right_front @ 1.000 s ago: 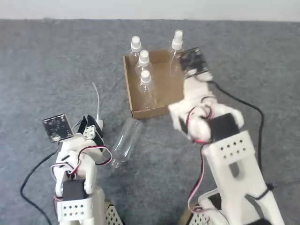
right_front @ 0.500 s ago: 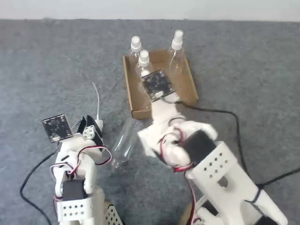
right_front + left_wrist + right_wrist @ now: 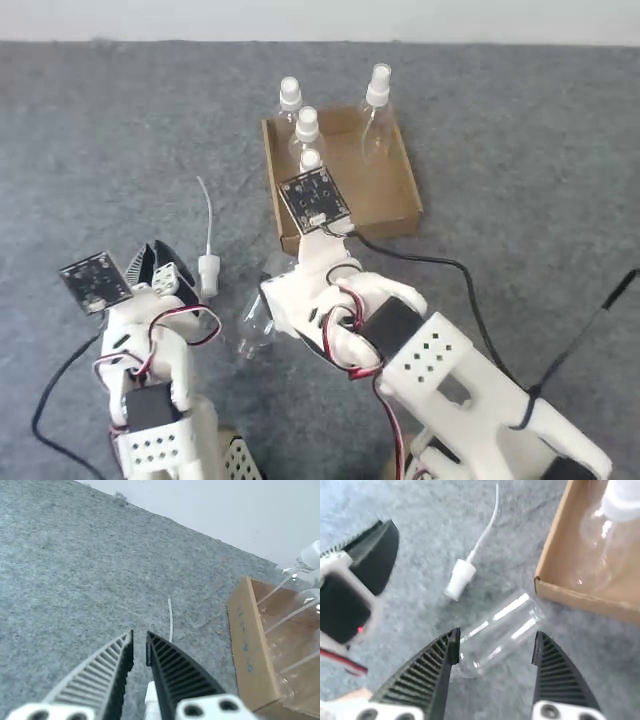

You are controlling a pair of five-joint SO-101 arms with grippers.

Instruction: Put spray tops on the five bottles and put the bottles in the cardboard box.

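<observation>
Clear bottle (image 3: pixel 497 630) on its side

Open grey carpet (image 3: pixel 100 150) lies left of the brown cardboard box (image 3: pixel 408 185) — its front wall, the white tubed spray top (image 3: pixel 460 579) and the right gripper crowd the lying clear plastic bottle (image 3: pixel 495 630).

Count of bottles: five are showing. Four capped bottles (image 3: pixel 378 85) are standing upright at the cardboard box (image 3: pixel 385 185), and one uncapped bottle (image 3: pixel 255 318) is lying on the grey counter (image 3: pixel 100 150). Loose spray top (image 3: pixel 208 268): one, with its tube trailing, is lying on the counter. Boxes: one. Arms: two are standing at the near edge, each carrying one tool, the left tool (image 3: pixel 139 634) and the right tool (image 3: pixel 497 634).
</observation>
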